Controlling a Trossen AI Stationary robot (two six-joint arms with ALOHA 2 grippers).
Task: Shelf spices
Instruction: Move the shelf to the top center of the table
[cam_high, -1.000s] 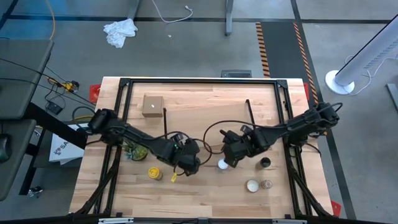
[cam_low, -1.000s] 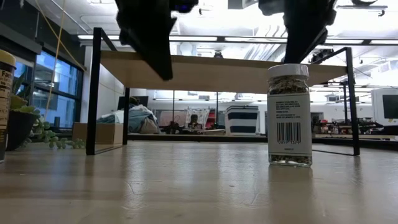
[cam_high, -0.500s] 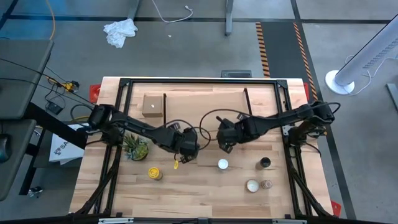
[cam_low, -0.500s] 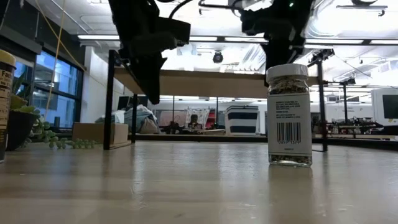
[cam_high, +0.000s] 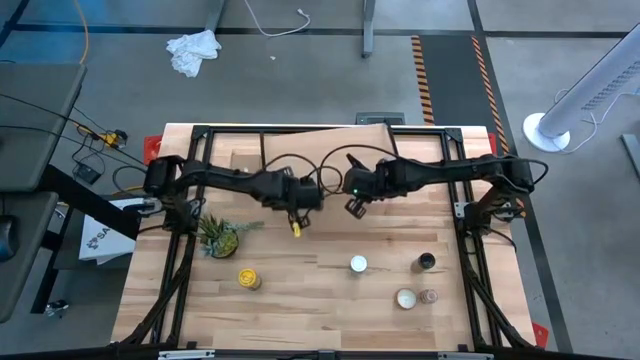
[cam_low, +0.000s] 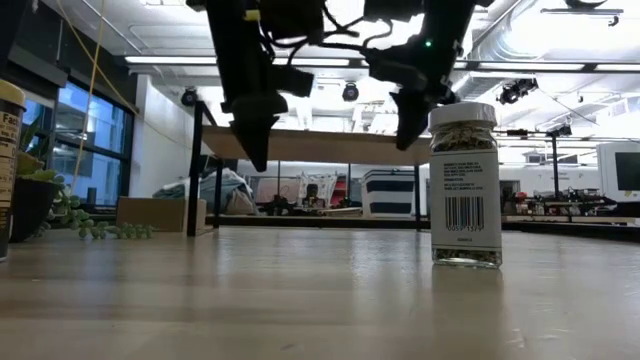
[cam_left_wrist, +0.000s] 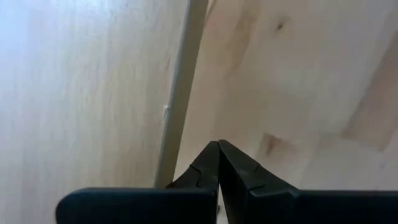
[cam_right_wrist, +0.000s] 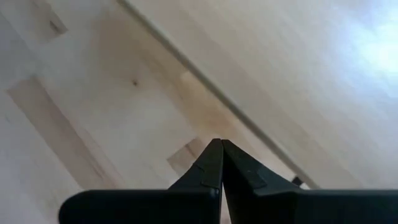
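The shelf (cam_high: 330, 148), a light plank on thin black legs, stands near the table's far edge; the low view shows the shelf (cam_low: 320, 145) behind both grippers. My left gripper (cam_high: 293, 205) and my right gripper (cam_high: 352, 195) are shut, side by side at the plank's near long edge. The mustard-yellow jar (cam_high: 248, 278), the white-capped jar (cam_high: 358, 264), the dark black-capped jar (cam_high: 427, 262) and the tiny pinkish jar (cam_high: 430, 296) stand upright on the near half of the table. In the low view the white-capped jar (cam_low: 465, 185) is close by. My left gripper points slanting down with shut fingers (cam_left_wrist: 208, 162) beside the plank's near edge (cam_left_wrist: 180, 93), left of its middle. The fingers hide whether they touch it. My right gripper stands the same way, shut fingers (cam_right_wrist: 211, 162) at the near edge (cam_right_wrist: 186, 81), right of the middle. Touch cannot be told.
A potted green plant (cam_high: 220, 236) stands left of the jars. A flat round white tin (cam_high: 405, 298) lies beside the pinkish jar. The tan cardboard box (cam_low: 160, 213) sits at the shelf's left end, partly hidden in the high view. Bare table lies between the shelf and the jars.
Both shut grippers have moved from beside the jars toward the table's far edge. The shelf has slid ahead of them toward the far edge, staying level on its legs. The jars, plant and tin have stayed put.
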